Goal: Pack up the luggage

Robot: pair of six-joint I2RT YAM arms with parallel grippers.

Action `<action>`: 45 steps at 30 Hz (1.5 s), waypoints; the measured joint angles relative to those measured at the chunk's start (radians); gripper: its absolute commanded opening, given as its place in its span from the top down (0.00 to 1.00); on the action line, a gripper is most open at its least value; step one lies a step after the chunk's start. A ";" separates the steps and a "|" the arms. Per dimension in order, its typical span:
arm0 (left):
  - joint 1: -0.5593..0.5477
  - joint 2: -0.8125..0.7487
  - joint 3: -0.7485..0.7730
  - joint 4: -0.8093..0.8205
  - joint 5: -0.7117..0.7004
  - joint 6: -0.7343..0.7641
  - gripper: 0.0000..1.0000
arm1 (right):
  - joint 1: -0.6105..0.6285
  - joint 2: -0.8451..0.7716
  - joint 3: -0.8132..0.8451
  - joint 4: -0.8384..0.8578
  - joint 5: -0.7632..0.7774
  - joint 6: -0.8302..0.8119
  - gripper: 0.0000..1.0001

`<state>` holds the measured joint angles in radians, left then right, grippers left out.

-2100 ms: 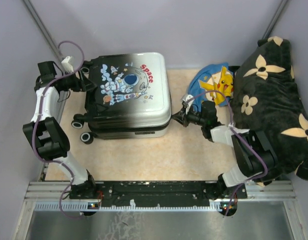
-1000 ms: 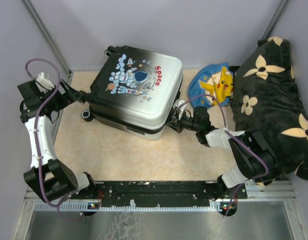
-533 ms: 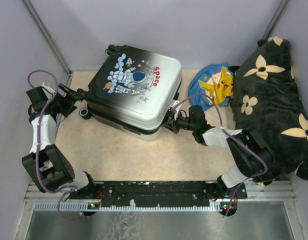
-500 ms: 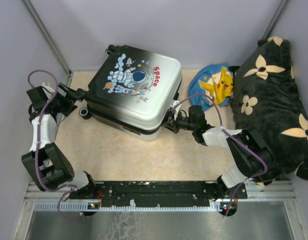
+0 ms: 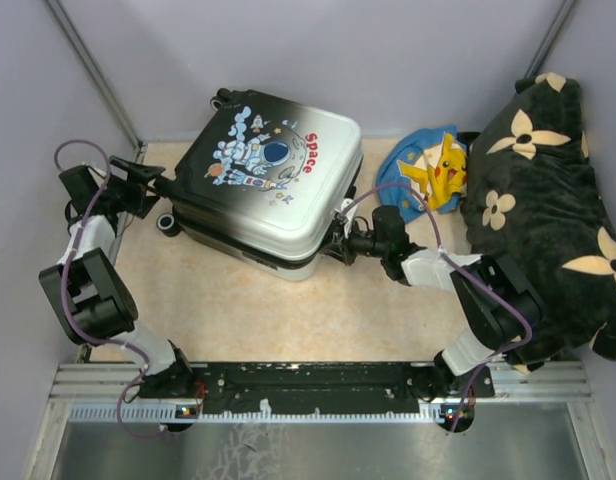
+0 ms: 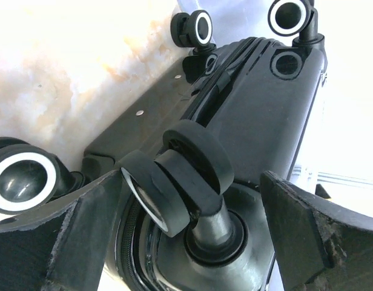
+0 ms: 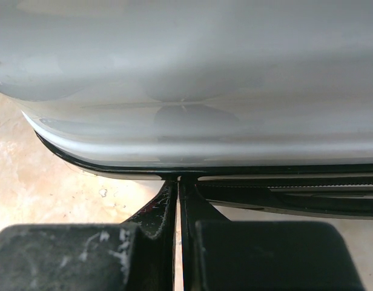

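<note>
The luggage (image 5: 273,185) lies flat and closed on the beige table, astronaut print up, turned slightly. My left gripper (image 5: 156,186) is at its black wheeled end. In the left wrist view it (image 6: 192,233) is open, with a finger (image 6: 65,242) on each side of a black double wheel (image 6: 186,163); I see no contact. My right gripper (image 5: 340,243) is at the luggage's right side. In the right wrist view it (image 7: 178,182) is shut, its tips against the black zip seam under the white shell (image 7: 186,79). Nothing shows between the fingertips.
A blue cloth with a yellow cartoon figure (image 5: 428,165) lies right of the luggage. A big black flower-patterned cushion (image 5: 548,200) fills the right side. Grey walls close in on the left, back and right. The arms' black base rail (image 5: 318,385) runs along the near edge.
The left gripper has opened wider at the luggage's wheeled end. The luggage has turned slightly, and the right gripper has followed it along its right edge.
</note>
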<state>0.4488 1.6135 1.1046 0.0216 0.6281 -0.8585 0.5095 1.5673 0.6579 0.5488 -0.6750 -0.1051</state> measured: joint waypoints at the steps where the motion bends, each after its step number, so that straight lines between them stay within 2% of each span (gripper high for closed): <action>1: -0.002 0.008 0.000 0.016 0.000 -0.017 0.05 | 0.000 0.002 0.003 -0.004 0.000 -0.001 1.00; 7: -0.034 0.066 0.014 0.110 -0.002 -0.106 0.22 | 0.004 0.008 0.026 -0.039 -0.007 -0.011 1.00; 14: -0.051 0.080 0.006 0.158 -0.018 -0.175 0.54 | 0.006 0.008 0.039 -0.068 -0.007 -0.025 1.00; 19: -0.045 0.079 0.000 0.153 -0.021 -0.181 0.96 | 0.012 0.008 0.044 -0.075 0.010 -0.024 1.00; 20: -0.041 0.079 0.000 0.151 -0.021 -0.172 1.00 | 0.013 0.008 0.044 -0.075 0.011 -0.024 1.00; 23: -0.037 0.079 0.016 0.115 -0.021 -0.132 1.00 | 0.009 0.008 0.044 -0.077 0.014 -0.023 1.00; 31: -0.035 0.124 0.174 -0.153 -0.016 0.056 1.00 | -0.042 0.020 0.066 -0.109 -0.013 -0.038 1.00; 38: -0.035 0.177 0.283 -0.301 0.007 0.193 1.00 | -0.222 0.164 0.244 -0.084 0.103 -0.113 1.00; 45: -0.035 0.235 0.389 -0.433 0.039 0.309 1.00 | -0.250 0.274 0.359 -0.060 0.137 -0.143 1.00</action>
<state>0.4141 1.8481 1.4940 -0.4110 0.6674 -0.5499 0.2592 1.8416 1.0168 0.4892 -0.5385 -0.2485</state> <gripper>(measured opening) 0.638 0.005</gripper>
